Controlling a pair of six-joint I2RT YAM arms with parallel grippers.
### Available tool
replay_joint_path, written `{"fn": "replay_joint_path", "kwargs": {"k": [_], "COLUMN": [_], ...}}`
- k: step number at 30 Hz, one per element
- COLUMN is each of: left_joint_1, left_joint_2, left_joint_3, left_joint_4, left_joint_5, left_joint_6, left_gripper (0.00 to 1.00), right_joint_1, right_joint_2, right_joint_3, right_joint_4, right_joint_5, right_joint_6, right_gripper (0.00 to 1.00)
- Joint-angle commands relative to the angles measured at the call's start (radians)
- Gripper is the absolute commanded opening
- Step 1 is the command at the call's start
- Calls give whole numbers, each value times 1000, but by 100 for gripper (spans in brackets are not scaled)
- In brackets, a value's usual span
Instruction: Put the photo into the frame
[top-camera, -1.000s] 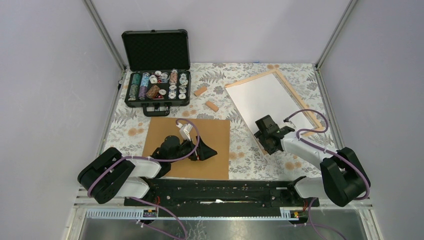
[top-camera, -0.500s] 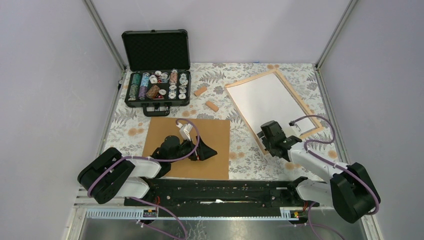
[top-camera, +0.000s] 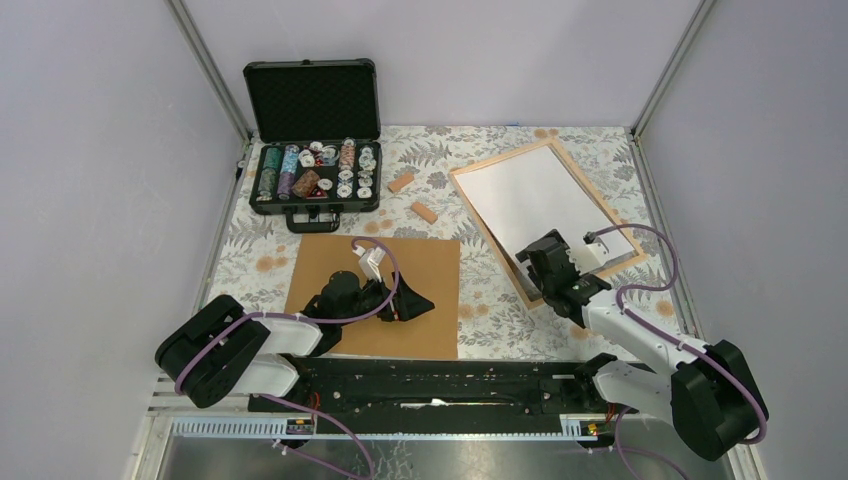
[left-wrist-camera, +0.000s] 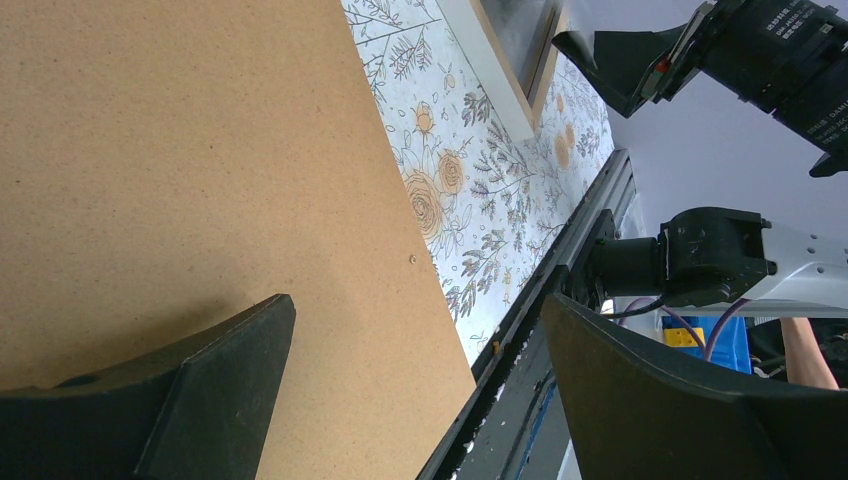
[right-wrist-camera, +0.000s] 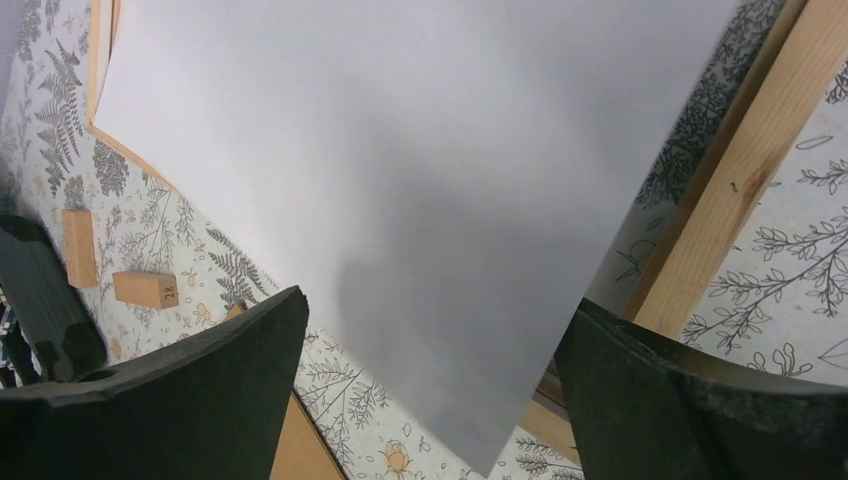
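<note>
The photo (top-camera: 540, 192) lies white back up in the frame (top-camera: 487, 228), a pale wooden rectangle at the back right of the table. In the right wrist view the photo (right-wrist-camera: 400, 180) sits askew, its near corner lying over the frame's strip (right-wrist-camera: 755, 180). My right gripper (top-camera: 541, 256) hovers open at that near corner, its fingers (right-wrist-camera: 180, 390) on either side of the sheet and apart from it. My left gripper (top-camera: 414, 303) is open and rests low over the brown backing board (top-camera: 375, 280), holding nothing.
An open black case (top-camera: 315, 170) of poker chips stands at the back left. Two small wooden blocks (top-camera: 401, 183) (top-camera: 424, 212) lie between the case and the frame. A floral cloth (top-camera: 500, 310) covers the table, and cage posts rise at the back corners.
My right gripper has opened wider and its arm has swung a little to the right along the frame's near end. The left arm has not moved.
</note>
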Motion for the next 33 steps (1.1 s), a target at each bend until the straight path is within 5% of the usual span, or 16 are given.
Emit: {"fn": "replay_joint_path", "kwargs": {"k": [1, 7, 12, 20, 26, 33], "left_joint_1": [-2, -2, -2, -1, -1, -1], "left_joint_2": [-4, 2, 4, 7, 9, 8], "left_joint_3": [9, 12, 12, 14, 14, 15], "left_joint_4": [55, 57, 58, 59, 59, 57], "left_joint_5": [9, 12, 14, 16, 16, 15], "left_joint_6": [9, 9, 9, 9, 9, 9], "left_gripper": [99, 99, 99, 99, 99, 99], "right_joint_1": [1, 1, -28, -30, -30, -31], "right_joint_2": [-22, -30, -63, -135, -135, -175], "right_joint_3": [-3, -5, -63, -138, -157, -170], "right_joint_4": [48, 47, 56, 85, 120, 178], "right_joint_5": [86, 134, 126, 189, 241, 206], "right_joint_6": [-62, -133, -37, 102, 78, 41], "right_gripper": [99, 100, 100, 88, 70, 71]}}
